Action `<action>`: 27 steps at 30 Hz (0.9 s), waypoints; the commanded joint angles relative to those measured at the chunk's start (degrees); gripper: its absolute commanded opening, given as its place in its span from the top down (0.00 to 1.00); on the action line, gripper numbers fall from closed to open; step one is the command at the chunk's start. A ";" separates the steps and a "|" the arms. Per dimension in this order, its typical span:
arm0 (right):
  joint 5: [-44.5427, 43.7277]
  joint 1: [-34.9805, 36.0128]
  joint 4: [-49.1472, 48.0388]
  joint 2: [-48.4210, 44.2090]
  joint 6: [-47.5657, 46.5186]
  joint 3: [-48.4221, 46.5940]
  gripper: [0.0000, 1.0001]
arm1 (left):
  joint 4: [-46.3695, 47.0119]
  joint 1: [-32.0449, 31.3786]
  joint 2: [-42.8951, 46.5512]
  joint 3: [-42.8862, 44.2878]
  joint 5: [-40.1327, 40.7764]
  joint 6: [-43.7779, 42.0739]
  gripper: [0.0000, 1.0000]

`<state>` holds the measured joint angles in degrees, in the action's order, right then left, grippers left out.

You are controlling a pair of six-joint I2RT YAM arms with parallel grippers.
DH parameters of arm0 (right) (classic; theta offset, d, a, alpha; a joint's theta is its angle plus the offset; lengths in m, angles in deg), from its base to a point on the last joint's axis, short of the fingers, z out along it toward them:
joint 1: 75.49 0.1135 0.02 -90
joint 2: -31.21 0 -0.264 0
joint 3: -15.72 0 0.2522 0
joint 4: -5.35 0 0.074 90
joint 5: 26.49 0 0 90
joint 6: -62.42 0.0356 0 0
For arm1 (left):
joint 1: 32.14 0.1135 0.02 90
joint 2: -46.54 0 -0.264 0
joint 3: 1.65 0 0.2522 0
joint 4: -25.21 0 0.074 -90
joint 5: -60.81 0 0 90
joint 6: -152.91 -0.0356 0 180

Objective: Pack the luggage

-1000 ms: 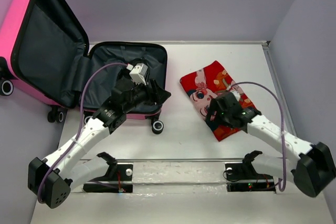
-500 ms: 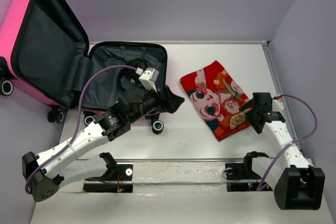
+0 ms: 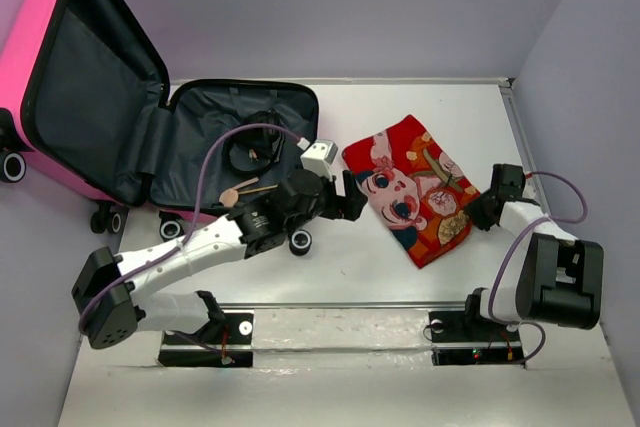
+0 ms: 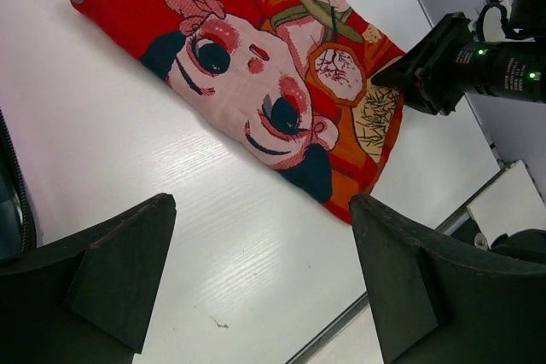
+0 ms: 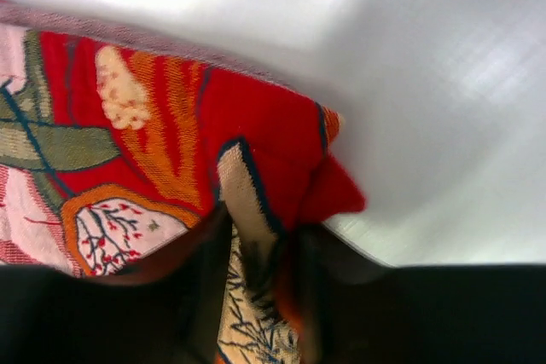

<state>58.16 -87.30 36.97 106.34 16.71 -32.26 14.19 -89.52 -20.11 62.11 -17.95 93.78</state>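
The luggage [image 3: 60, 77], a hot-pink hard-shell suitcase, lies open at the left with its dark grey lining [image 3: 215, 117] showing. A red patterned cloth [image 3: 410, 187] with a cartoon face lies flat on the table to its right. My left gripper [image 3: 352, 199] hovers open just off the cloth's left edge. In the left wrist view its fingers [image 4: 119, 270] are spread wide over bare table, below the cloth [image 4: 256, 83]. My right gripper [image 3: 478, 211] is at the cloth's right edge. The right wrist view shows the right gripper [image 5: 264, 283] shut on a raised fold of the cloth [image 5: 171, 117].
Inside the lower half of the luggage lie a coiled black item [image 3: 250, 147] and a small wooden utensil [image 3: 245, 187]. A luggage wheel [image 3: 299, 241] sits under my left arm. Purple walls close the back and right sides. A metal rail [image 3: 330, 327] runs along the near edge.
My left arm has swung right, from over the luggage to the cloth's left side, jaws opening wider. My right gripper has pulled back to the cloth's right edge and closed on it.
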 commanded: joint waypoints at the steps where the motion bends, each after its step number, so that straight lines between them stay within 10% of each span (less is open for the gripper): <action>1: 3.68 -0.14 -5.30 3.62 -0.87 1.17 0.74 | 4.55 -0.27 -7.50 4.75 2.73 -0.82 0.06; 5: -0.80 -0.14 -5.48 2.74 -3.33 -0.32 0.93 | 5.69 -0.10 -14.28 8.88 3.17 0.41 0.06; 27: -6.44 -2.42 -6.44 -5.43 -10.81 -1.47 0.93 | -1.34 8.25 -52.17 36.93 9.32 7.18 0.06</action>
<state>52.66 -89.09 32.62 102.56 7.97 -32.83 12.64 -80.93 -72.61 96.62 -12.85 98.24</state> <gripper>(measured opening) 0.166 0.939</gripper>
